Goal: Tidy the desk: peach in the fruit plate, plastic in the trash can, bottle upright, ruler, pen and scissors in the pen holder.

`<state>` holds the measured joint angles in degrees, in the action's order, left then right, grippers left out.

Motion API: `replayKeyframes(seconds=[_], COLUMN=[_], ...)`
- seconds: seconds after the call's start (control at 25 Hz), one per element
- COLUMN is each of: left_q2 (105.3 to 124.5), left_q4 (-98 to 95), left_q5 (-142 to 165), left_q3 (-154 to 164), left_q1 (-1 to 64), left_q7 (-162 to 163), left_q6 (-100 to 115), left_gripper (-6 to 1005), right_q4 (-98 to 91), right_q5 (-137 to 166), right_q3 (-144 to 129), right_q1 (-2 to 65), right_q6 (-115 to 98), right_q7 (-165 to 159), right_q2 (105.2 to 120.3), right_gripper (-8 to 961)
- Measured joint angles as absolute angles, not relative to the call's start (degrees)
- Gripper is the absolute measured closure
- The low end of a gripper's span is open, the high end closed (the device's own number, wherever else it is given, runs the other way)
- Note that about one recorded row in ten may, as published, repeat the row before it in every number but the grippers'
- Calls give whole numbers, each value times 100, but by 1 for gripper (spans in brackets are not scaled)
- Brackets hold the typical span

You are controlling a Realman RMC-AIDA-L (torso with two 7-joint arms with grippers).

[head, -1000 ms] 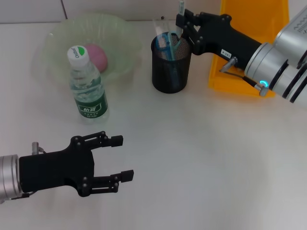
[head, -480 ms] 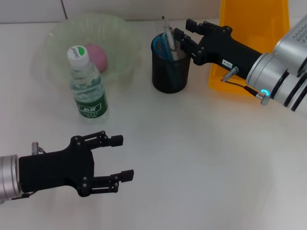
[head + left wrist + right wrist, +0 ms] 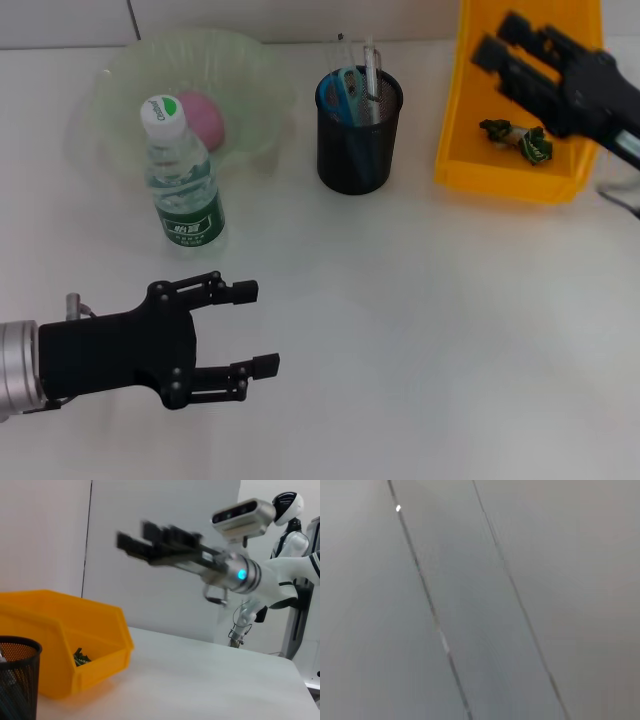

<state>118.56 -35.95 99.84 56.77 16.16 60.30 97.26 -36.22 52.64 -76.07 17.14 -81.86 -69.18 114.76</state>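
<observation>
The black mesh pen holder (image 3: 355, 150) stands at the back centre with blue scissors (image 3: 338, 92), a clear ruler (image 3: 371, 68) and a thin pen (image 3: 347, 52) in it. The pink peach (image 3: 207, 117) lies in the green fruit plate (image 3: 120, 70). The water bottle (image 3: 182, 180) stands upright in front of the plate. Crumpled green plastic (image 3: 520, 139) lies in the orange bin (image 3: 500, 182). My right gripper (image 3: 503, 38) is open and empty above the bin, to the right of the holder. My left gripper (image 3: 258, 330) is open and empty at the front left.
The left wrist view shows the right arm's gripper (image 3: 134, 535) in the air over the orange bin (image 3: 95, 635), with the pen holder's rim (image 3: 20, 645) at the edge. The right wrist view shows only a grey wall.
My right gripper has let go of the pen over the pen holder and pulled back to the right, above the orange bin. The left arm has not moved.
</observation>
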Motion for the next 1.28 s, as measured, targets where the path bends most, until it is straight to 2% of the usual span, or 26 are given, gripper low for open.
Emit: replayKeyframes(seconds=[0.12,0.2,0.4,0.52,1.28], left_q2=[11856,11856,11854,11842,11856], left_q4=[-3583,-3564,-3553,-3551,-3546], left_q5=[9984,9984,10025,10034,10008], left_q3=[5677,5690,5723,5719,5682], left_q1=[1677,1718,1792,1812,1800], left_q7=[6027,6028,6028,6063,6034], left_q6=[9730,9730,9680,9696,9668], left_gripper=[188,188,188,188,188], right_q4=[-3613,-3583,-3623,-3647,-3573], right_q5=[6901,7991,9285,9340,9345], right_q3=[-6941,-6546,-6125,-6126,-6061], right_q1=[1589,1549,1386,1318,1366], right_q6=[-9031,-9416,-9614,-9645,-9587], right_q7=[-7166,-6958,-6105,-5797,-5692], right_q2=[11331,11348,11654,11745,11866], right_gripper=[366,292,179,111,111])
